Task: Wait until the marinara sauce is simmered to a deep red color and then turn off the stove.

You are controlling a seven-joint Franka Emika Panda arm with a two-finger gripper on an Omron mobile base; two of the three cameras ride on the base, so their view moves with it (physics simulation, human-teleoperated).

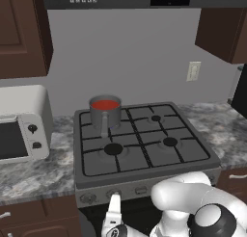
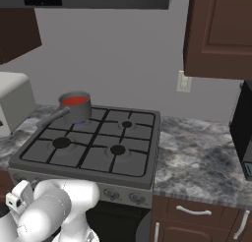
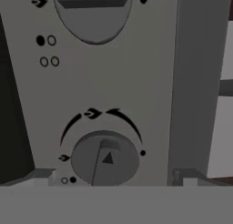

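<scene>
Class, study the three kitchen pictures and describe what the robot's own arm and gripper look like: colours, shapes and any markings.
The arm is glossy white, built of thick rounded segments; one joint ends in a dark cap with a pale grey centre. A ribbed white collar shows on it in the right base view. The gripper is white too, narrow and blocky, with small dark details near its base. No cables show.

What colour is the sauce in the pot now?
Bright red marinara sauce, seen best in the left base view.

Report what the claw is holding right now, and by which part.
Nothing is held. The claw is open, facing a stove knob on the stove's front panel, with its tips not closed on it.
</scene>
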